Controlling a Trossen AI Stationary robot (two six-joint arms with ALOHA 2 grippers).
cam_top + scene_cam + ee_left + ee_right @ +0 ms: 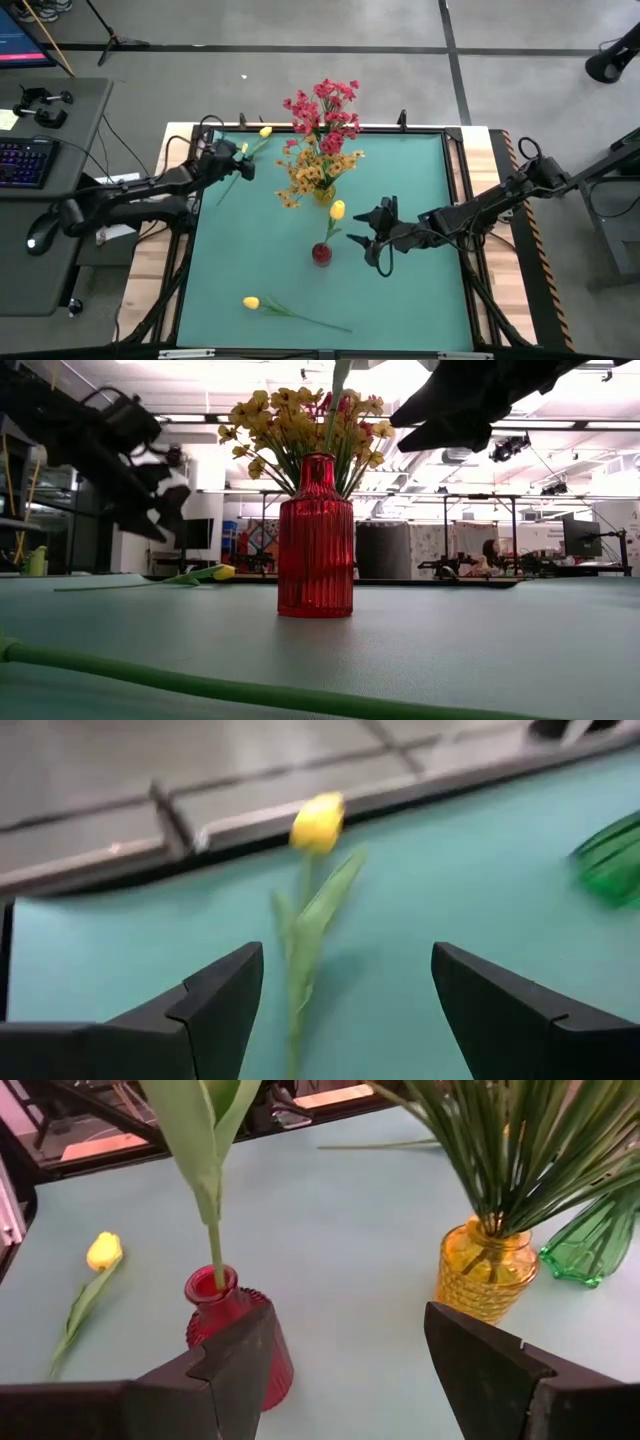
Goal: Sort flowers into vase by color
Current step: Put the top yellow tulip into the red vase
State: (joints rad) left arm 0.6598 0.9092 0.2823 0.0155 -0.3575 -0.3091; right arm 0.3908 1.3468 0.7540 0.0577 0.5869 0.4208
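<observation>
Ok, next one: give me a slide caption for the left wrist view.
Open left pincer poised over a yellow tulip lying on the green table near its edge.

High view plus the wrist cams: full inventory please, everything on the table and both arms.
Table: 1, green mat.
Red vase: 1, centre, holds one tulip.
Yellow vase: 1, beyond the red vase.
Green vase: 1, beside the yellow vase.
Yellow tulips: 3; in red vase, lying far-left, lying near edge.
Orange-yellow flowers: bunch, in yellow vase.
Pink-red flowers: bunch, far centre.
Left gripper: open, over far-left tulip.
Right gripper: open, beside red vase.
</observation>
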